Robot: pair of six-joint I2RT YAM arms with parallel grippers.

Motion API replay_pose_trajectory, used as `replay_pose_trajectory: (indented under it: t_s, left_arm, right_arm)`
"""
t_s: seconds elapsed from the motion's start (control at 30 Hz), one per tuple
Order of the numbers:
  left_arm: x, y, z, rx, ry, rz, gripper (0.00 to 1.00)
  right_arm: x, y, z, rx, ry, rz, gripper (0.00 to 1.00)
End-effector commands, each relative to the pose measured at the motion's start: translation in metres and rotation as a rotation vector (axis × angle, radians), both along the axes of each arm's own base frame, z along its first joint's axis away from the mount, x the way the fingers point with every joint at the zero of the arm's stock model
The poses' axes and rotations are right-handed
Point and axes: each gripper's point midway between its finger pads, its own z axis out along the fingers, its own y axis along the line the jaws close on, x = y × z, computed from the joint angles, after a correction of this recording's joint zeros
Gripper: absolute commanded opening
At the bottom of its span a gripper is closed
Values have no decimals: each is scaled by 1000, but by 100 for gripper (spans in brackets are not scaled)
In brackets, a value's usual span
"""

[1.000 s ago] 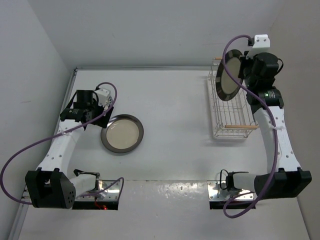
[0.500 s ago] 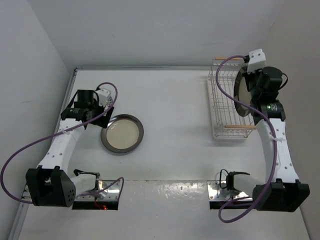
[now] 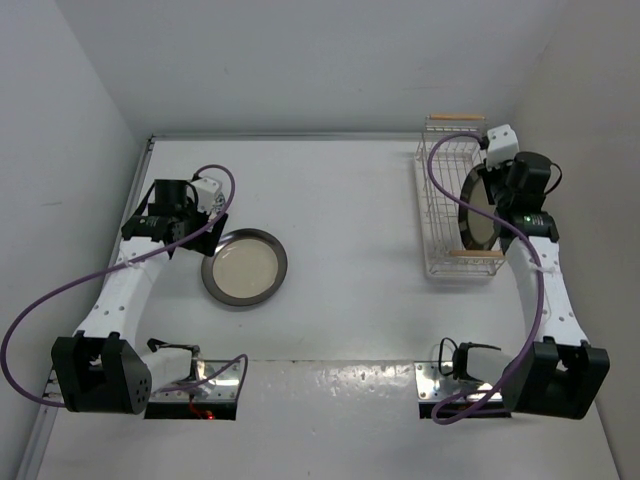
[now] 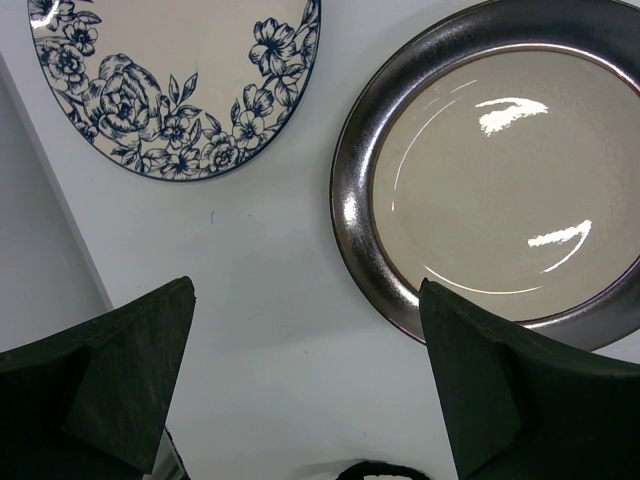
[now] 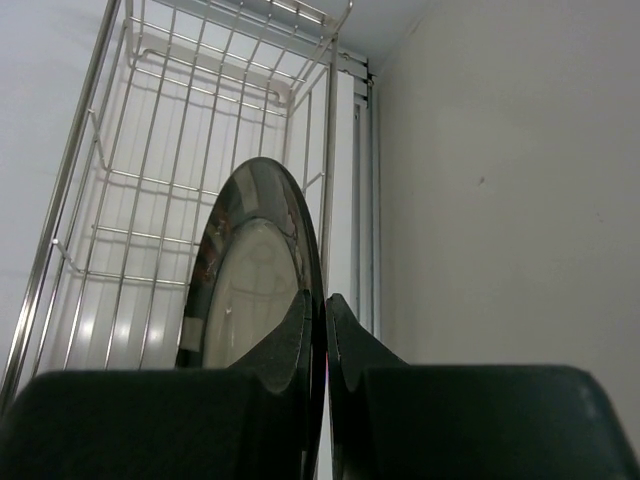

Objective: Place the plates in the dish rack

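Edgewise, plate (image 5: 250, 285) between right jaws

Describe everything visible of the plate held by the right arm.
The dark-rimmed plate is round, glossy and ceramic-looking, with a cream centre and a broad dark rim that bears a pale patch. It stands on edge, nearly upright, down inside the white wire dish rack, toward the rack's near end. The right end effector is shut on its rim, with one finger on each face. Whether its lower edge rests on the wires cannot be told.
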Motion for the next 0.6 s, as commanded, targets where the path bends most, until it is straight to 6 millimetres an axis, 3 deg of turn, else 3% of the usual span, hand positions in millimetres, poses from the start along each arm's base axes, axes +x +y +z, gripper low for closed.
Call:
replay_pose_trajectory:
  t_s: [0.0, 0.33, 0.57]
  left_arm:
    - [7, -3, 11, -1, -48, -11, 97]
    - [7, -3, 9, -1, -39, -11, 97]
    - [7, -3, 9, -1, -39, -11, 97]
  right_arm:
    - [16, -6, 76, -98, -260, 16, 0]
    - [21, -16, 109, -140, -324, -29, 0]
    - [20, -20, 101, -175, -311, -39, 0]
